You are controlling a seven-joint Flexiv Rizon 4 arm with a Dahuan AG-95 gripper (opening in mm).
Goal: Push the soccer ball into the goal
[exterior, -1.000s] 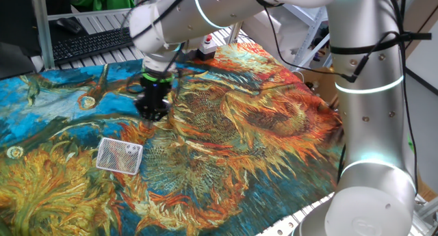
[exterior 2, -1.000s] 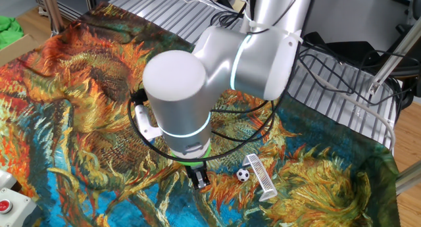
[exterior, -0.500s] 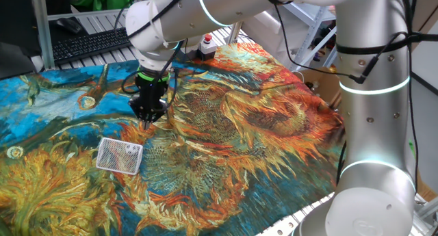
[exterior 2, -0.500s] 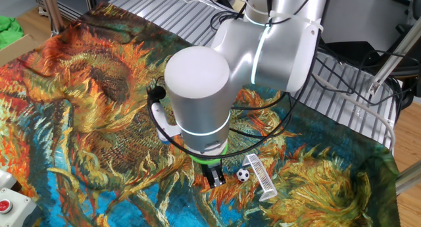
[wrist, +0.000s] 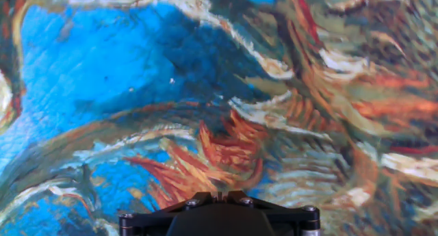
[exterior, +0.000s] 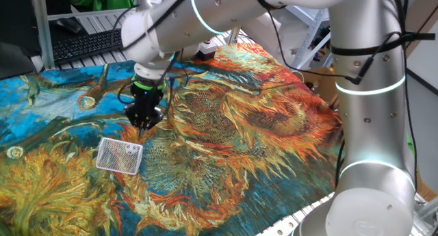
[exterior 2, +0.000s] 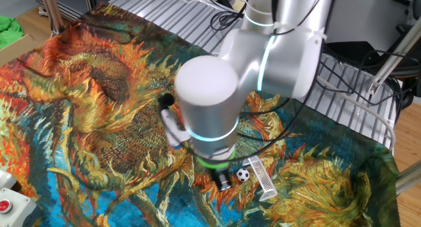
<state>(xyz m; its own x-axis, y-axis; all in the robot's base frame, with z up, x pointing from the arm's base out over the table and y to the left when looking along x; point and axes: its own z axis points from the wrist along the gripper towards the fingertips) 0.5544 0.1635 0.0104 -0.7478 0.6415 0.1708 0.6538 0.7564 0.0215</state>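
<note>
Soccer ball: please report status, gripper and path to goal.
Gripper shut, beside soccer ball. Ball on cloth just before goal mouth. Nothing between them.

My arm (exterior: 369,92) is a chain of fat, glossy silver-white cylinders with rounded caps. A thin ring of pale cyan light (exterior: 363,84) glows at each joint seam; in one fixed view I count one on the upright column, another lower on the base segment (exterior: 373,164), and one on the upper link. Black cables (exterior: 383,41) loop loosely round the column. In the other fixed view the big domed joint cap (exterior 2: 205,89) fills the middle, with a bright green band (exterior 2: 214,162) under it at six o'clock. Below that sits the black gripper (exterior 2: 224,181), small beside the arm. The hand view shows only its black housing edge (wrist: 219,219) with small screws at the corners.
</note>
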